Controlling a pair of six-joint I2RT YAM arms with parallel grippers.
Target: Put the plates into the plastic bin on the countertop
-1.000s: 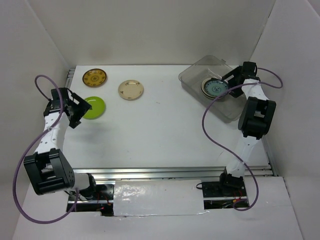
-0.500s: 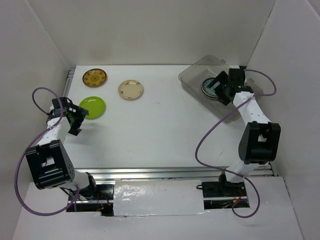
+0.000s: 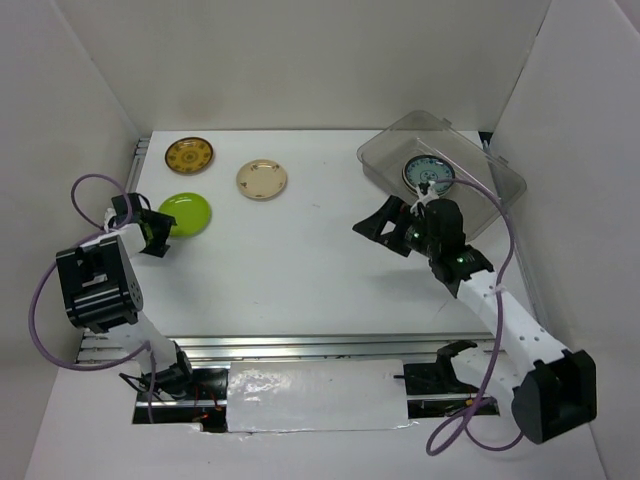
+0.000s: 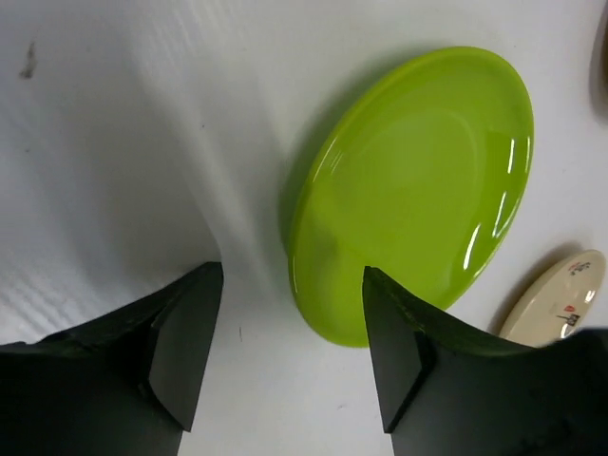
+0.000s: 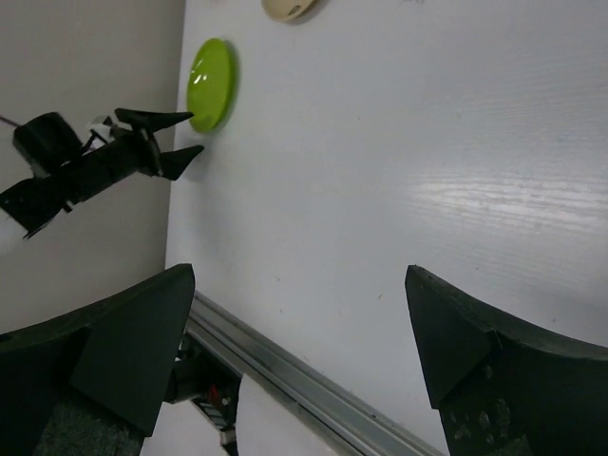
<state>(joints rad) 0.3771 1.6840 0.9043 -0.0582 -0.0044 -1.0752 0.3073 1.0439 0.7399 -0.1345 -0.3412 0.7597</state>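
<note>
At left of the top view, the left gripper stands spread wide and empty, tips low beside the lime green plate lying flat on the countertop; closing there could skid its shallow rim away. Right of centre, the right gripper gapes empty near the plastic bin, upper right.

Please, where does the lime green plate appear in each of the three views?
Top external: the lime green plate sits at the far left.
Left wrist: lime green plate fills the upper right.
Right wrist: lime green plate upper left, seen at a slant.
Shared landmark: the cream plate, beside it in all three views.
</note>
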